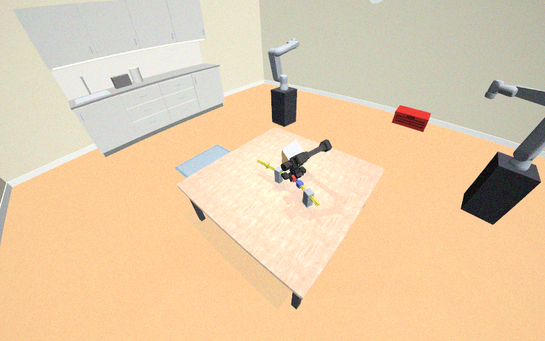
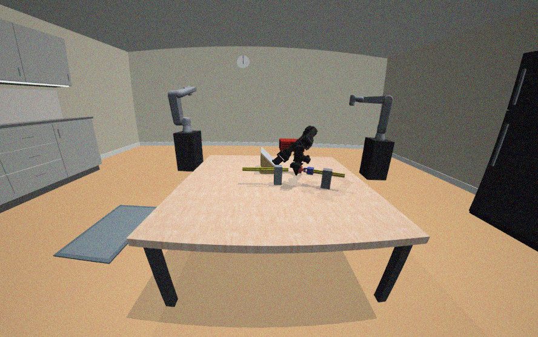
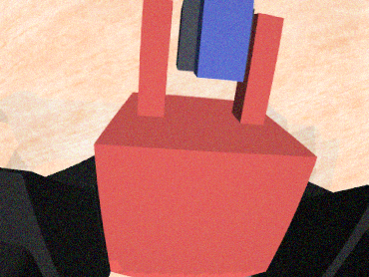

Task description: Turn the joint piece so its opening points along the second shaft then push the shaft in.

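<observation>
Two grey blocks (image 1: 307, 197) (image 2: 326, 179) carry yellow shafts above the table (image 1: 249, 224) (image 2: 277, 214), with red and blue pieces (image 1: 299, 183) (image 2: 309, 170) between the blocks.

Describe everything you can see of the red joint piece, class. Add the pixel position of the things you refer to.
The red joint piece (image 1: 294, 178) (image 2: 300, 170) (image 3: 203, 209) is a plain, matt, boxy block with two straight parallel prongs. The gripper (image 1: 293, 176) (image 2: 297, 173) (image 3: 183, 150) is shut on the block. The prongs reach either side of a blue part (image 1: 299, 183) (image 2: 309, 170) (image 3: 225, 40). It sits above the table, between two grey blocks (image 1: 278, 175) (image 2: 277, 175). Its opening is visible.
</observation>
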`<action>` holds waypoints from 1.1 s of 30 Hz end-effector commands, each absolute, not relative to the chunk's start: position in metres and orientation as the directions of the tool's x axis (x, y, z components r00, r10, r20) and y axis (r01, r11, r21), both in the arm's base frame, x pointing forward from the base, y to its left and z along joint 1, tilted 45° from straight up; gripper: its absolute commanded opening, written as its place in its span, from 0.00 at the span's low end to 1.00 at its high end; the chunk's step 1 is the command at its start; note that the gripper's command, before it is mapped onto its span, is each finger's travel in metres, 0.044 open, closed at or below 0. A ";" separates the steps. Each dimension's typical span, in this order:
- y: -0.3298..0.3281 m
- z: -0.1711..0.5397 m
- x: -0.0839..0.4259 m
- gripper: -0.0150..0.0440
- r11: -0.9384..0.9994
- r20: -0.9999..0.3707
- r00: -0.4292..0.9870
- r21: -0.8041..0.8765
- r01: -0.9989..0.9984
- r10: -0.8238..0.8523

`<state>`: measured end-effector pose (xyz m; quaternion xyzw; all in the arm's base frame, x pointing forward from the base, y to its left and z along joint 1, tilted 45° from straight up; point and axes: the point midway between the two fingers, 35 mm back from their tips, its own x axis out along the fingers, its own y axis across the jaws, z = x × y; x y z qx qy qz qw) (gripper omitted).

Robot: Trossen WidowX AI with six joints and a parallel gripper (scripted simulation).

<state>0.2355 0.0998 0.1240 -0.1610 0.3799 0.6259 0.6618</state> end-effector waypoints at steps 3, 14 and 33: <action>0.099 0.123 0.240 0.25 0.089 -0.705 -0.073 0.190 -0.978 0.706; 0.099 0.122 0.250 0.25 -0.048 -0.705 -0.071 0.053 -0.997 0.705; 0.099 0.122 0.255 0.25 -0.126 -0.706 -0.070 -0.027 -0.992 0.704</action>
